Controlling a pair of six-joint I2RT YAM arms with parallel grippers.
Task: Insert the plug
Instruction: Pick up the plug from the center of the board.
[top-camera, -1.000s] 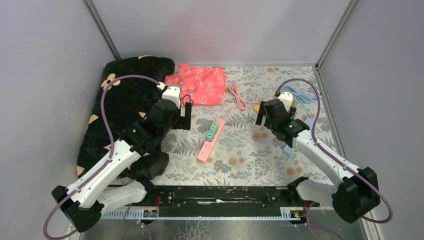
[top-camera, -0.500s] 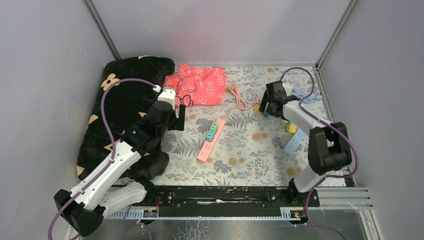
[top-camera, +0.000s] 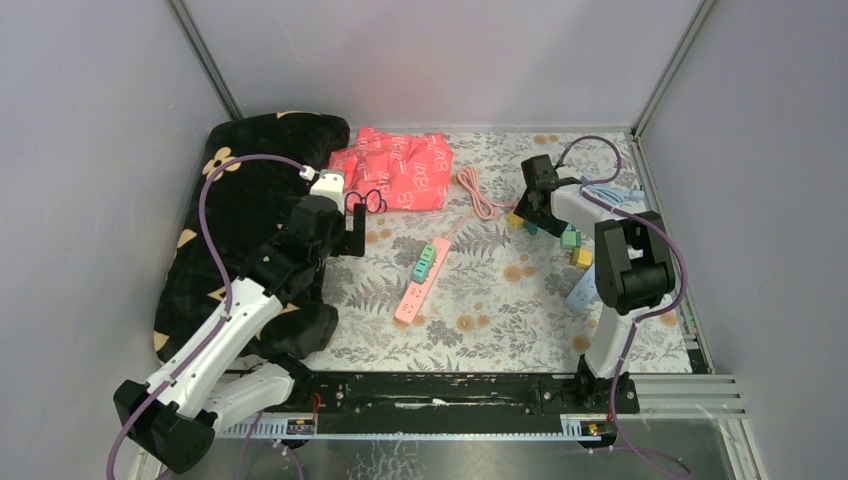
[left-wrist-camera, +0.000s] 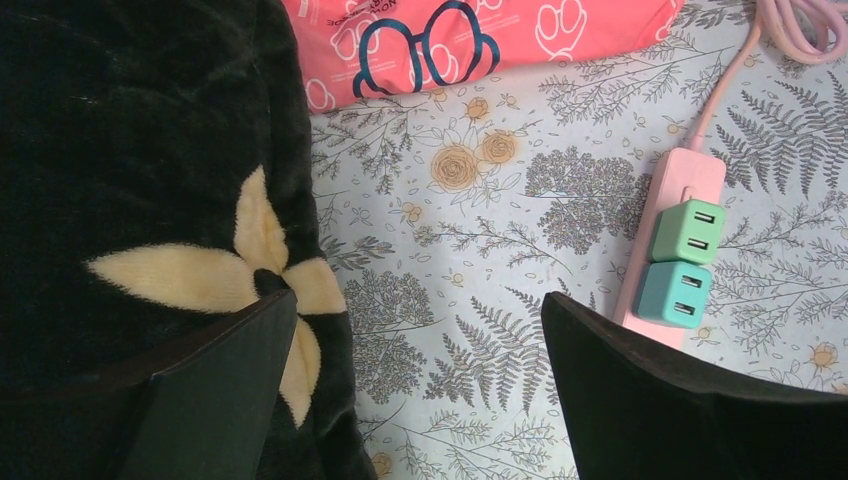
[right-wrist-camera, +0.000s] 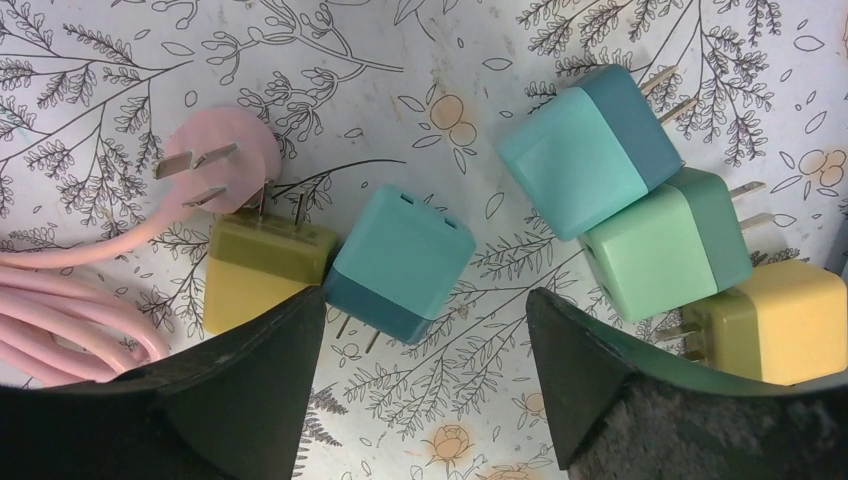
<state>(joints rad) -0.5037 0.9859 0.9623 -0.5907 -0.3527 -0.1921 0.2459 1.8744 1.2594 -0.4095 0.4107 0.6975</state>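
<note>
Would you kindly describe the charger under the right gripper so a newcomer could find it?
Find the pink plug on the floral table. A yellow cube lies beside it, and the teal cube touches that one. The other teal cube sits apart, beside a green one.

The desk (top-camera: 480, 320) has a pale grey cover printed with dark ferns and small golden flowers. The power strip (top-camera: 415, 285) is pink, like its cable (top-camera: 478, 195) and plug (right-wrist-camera: 205, 160). It carries a green charger (left-wrist-camera: 688, 231) and a teal charger (left-wrist-camera: 672, 293). A loose two-tone teal charger (right-wrist-camera: 400, 262) touches an olive-and-yellow charger (right-wrist-camera: 262, 272). The blanket (top-camera: 250, 190) is black with cream flowers. The packet (left-wrist-camera: 560, 25) is coral pink with white paw prints.
</note>
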